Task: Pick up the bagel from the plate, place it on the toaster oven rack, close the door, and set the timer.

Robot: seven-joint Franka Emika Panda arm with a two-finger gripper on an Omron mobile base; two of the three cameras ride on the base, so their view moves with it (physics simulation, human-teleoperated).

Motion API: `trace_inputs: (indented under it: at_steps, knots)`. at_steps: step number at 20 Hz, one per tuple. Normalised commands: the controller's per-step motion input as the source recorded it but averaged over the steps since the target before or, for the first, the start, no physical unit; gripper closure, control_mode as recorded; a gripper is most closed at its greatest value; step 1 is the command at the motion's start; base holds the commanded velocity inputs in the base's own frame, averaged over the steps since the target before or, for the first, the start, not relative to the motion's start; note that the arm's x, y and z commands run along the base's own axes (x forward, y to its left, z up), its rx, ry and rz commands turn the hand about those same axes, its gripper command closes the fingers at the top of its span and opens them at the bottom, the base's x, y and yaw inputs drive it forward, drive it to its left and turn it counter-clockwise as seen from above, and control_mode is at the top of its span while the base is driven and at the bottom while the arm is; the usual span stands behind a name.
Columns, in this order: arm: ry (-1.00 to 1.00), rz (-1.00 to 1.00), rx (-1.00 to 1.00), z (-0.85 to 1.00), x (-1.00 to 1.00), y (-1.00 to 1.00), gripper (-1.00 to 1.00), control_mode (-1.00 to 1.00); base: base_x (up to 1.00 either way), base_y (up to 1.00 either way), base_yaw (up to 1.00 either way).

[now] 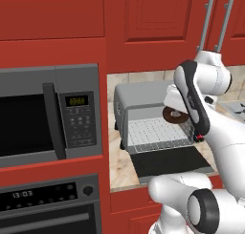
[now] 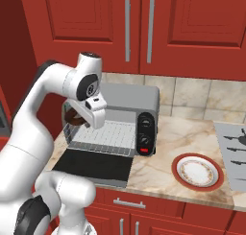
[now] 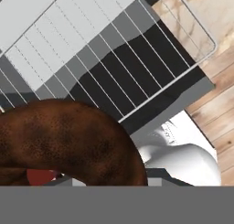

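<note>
The two-finger gripper (image 2: 77, 118) grasps the dark brown ring bagel (image 1: 174, 115) above the silver wire toaster oven rack (image 1: 155, 132), red-rimmed white plate (image 2: 197, 171) bare; placing, closing the dark glass door (image 2: 93, 166) and timer remain.

The robot arm (image 1: 225, 132) is smooth, shiny white, made of fat round tubes. Its joints are dark grey rings, and one black strip (image 1: 194, 97) runs along a link. At 5 o'clock sits a round dark-ringed joint (image 1: 203, 210).
</note>
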Motion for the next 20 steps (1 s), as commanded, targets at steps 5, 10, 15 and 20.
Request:
trace_inputs:
  at_steps: [5,10,15,20]
  knots:
    - [0.00,-0.10,0.00,-0.30,0.01,0.00,1.00,-1.00,0.00,0.00,0.00]
    - [0.00,-0.06,0.00,-0.25,0.01,-0.02,1.00,-1.00,0.00,0.00,0.00]
    - [0.00,-0.03,0.00,-0.24,0.14,0.00,1.00,-1.00,0.00,0.00,0.00]
    - [-0.01,0.00,0.00,-0.23,0.19,0.00,1.00,-1.00,0.00,0.00,0.00]
